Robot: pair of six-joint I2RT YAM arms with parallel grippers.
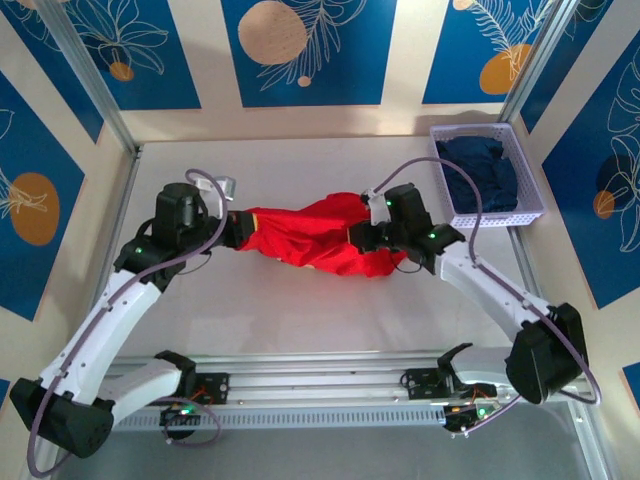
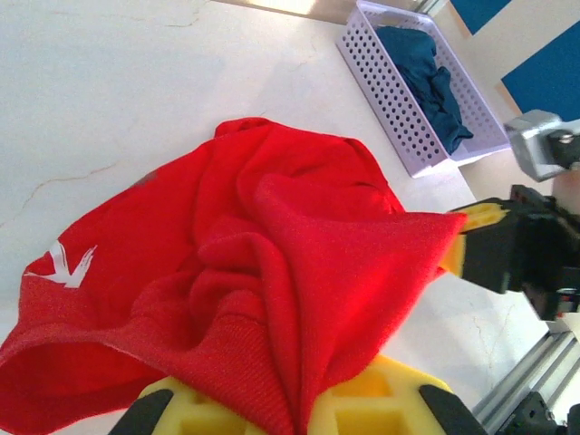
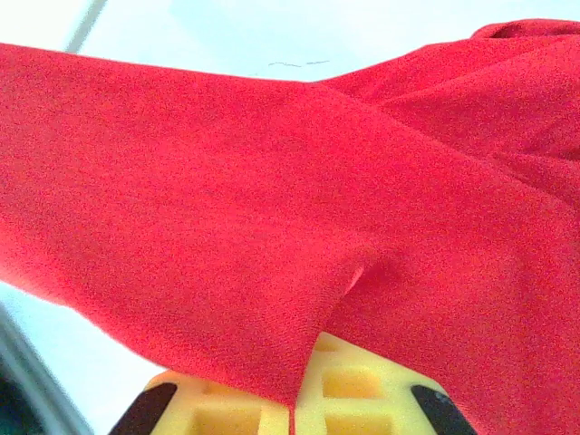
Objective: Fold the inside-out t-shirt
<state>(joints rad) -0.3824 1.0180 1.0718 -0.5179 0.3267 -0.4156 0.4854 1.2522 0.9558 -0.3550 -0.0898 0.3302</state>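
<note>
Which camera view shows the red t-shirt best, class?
Top external: the t-shirt appears whole, held between the left gripper and right gripper. Left wrist shows bunched folds with white print; right wrist, plain cloth close up.

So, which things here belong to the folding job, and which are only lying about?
Job: t-shirt, bunched up; left end effector and right end effector, both shut on it.
Lying about: perforated basket; dark navy garment inside it.

Light was bright and even, shadows on the table (image 1: 300, 320) were soft and faint, its top blew out near white in wrist views, t-shirt (image 3: 272, 181) red oversaturated, nearest folds blurred.
</note>
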